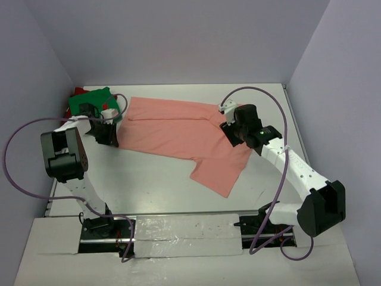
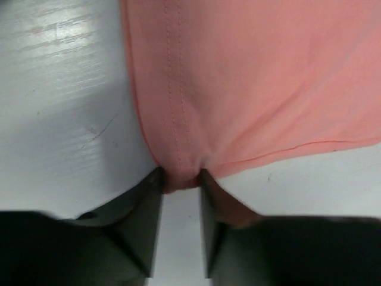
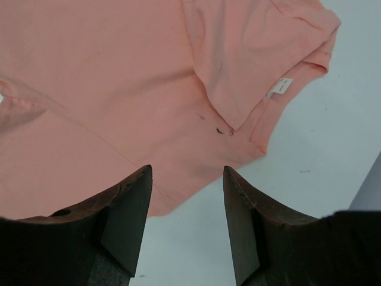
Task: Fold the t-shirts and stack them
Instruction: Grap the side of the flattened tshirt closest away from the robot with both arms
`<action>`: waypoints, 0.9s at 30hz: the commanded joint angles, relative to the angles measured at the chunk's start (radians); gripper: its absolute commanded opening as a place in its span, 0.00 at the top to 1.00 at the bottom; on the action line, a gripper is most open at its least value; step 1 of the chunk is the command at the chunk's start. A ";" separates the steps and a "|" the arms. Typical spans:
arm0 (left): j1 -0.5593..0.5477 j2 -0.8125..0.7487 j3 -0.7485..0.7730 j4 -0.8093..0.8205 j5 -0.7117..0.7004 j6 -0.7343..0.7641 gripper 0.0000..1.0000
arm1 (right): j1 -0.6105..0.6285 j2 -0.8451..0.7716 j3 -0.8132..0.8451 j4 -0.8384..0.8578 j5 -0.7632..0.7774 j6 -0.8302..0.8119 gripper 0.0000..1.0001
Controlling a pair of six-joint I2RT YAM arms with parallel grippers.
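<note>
Salmon-pink t-shirt (image 1: 178, 131) lies left-to-right.

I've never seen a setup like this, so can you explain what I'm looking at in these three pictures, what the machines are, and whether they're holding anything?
Two robot arms are bolted at the near edge of a white table. One picture looks down from above; the others come from cameras on each wrist. A salmon-pink t-shirt lies spread out, with a green t-shirt at the far left over something red. The left gripper has the pink shirt's hemmed corner between its fingers. The right gripper is open over the shirt's other end, holding nothing.
</note>
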 commanded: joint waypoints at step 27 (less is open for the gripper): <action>-0.001 -0.011 -0.037 0.006 0.049 0.007 1.00 | 0.571 0.121 -0.223 -0.089 0.009 -0.076 0.36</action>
